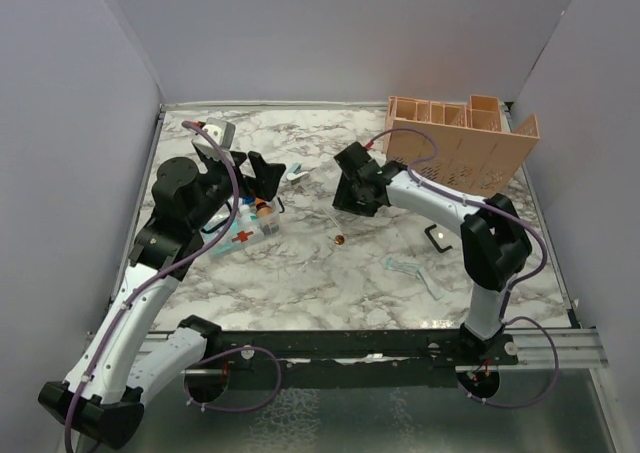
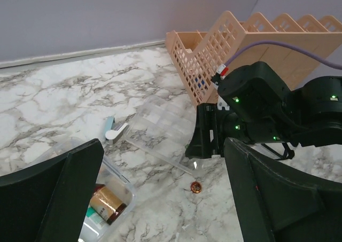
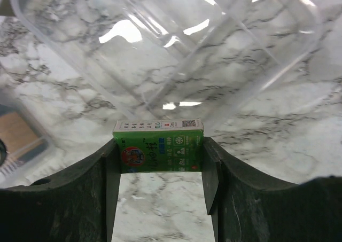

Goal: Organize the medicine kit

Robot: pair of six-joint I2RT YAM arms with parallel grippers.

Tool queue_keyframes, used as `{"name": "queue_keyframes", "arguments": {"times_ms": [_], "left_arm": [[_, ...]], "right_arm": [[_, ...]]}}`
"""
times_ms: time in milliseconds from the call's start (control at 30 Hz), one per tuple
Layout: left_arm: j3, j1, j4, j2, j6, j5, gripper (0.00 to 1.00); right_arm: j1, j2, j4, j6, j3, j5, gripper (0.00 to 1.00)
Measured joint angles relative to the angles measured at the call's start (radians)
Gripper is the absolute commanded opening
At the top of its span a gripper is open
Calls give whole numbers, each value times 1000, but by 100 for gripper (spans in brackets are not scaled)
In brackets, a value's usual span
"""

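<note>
Right jaws: the right gripper (image 3: 160, 159) is pinching a green medicine box (image 3: 158, 145) by its ends, low over the marble table (image 1: 300, 283).
Left jaws: the left gripper (image 2: 163, 146) is hanging spread wide and holding nothing, well above the kit.
Medicine kit (image 2: 124, 184): sitting open on the table's left side, with a brown bottle (image 2: 108, 203) lying inside among other small items.
Doing it well: I'd be keeping the box level, clearing the kit's wall, and lowering it flat beside the bottle before letting go.
Clear tray (image 3: 171, 44): lying empty just beyond the green box.
Peach organizer (image 2: 214, 55): standing far right, and I can't make out what is in it.
</note>
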Motion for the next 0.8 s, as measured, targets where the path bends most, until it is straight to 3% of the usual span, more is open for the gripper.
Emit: {"name": "queue_keyframes", "arguments": {"times_ms": [567,800], "left_arm": [[-47,0,-57,-98,21,-68,99],[-60,0,-57,-105,25,-69,99]], "right_arm": [[32,313,-185,430,500,47,51],[34,374,-309,591,593,64,50]]}}
